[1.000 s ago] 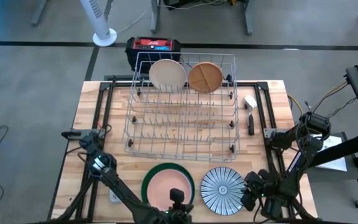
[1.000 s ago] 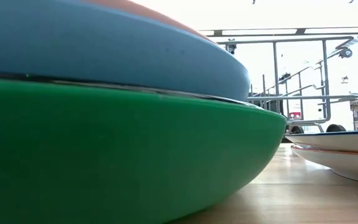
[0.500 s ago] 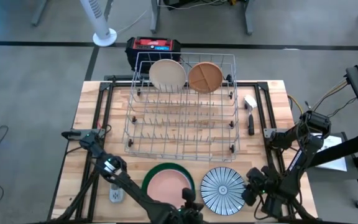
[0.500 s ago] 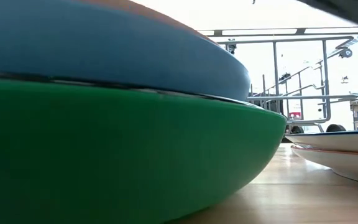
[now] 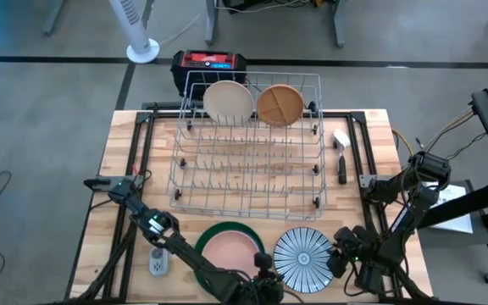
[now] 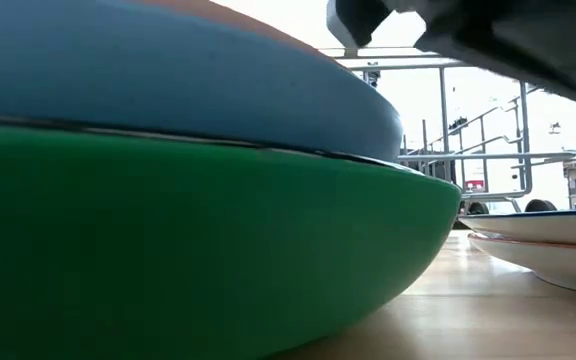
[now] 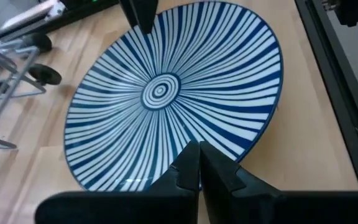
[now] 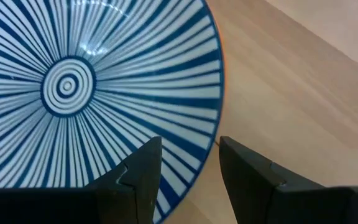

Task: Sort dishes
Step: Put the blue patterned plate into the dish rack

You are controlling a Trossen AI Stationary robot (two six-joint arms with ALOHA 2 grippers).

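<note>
The blue-white striped plate (image 5: 303,258) lies flat on an orange-rimmed plate near the front edge. My left gripper (image 7: 199,163) is shut, its tips over the plate's rim on the side facing the stack. My right gripper (image 8: 188,155) is open at the opposite rim, one finger over the plate and one outside it. To the left is a stack with a pink plate (image 5: 230,252) on top, a blue dish (image 6: 168,80) under it and the large green bowl (image 6: 188,250) below. A cream plate (image 5: 228,102) and a tan plate (image 5: 280,105) stand on edge in the wire rack (image 5: 248,144). My left gripper has its shut fingertips (image 7: 191,171) right over the striped plate's rim (image 7: 166,180), coming down at a slant from the stack's side. I cannot tell whether they touch the plate. The plate lies flat on the orange-rimmed one.
A small grey gadget (image 5: 157,263) lies left of the stack. A black-handled tool (image 5: 341,161) lies right of the rack. A red and black box (image 5: 208,63) stands beyond the table's far edge. Bare wood shows between the rack and the plates.
My left gripper has gone toward the table's right edge and down, from above the pink plate to the striped plate's rim, staying shut; its arm now shows at the top of the low view. The dishes have not moved.
</note>
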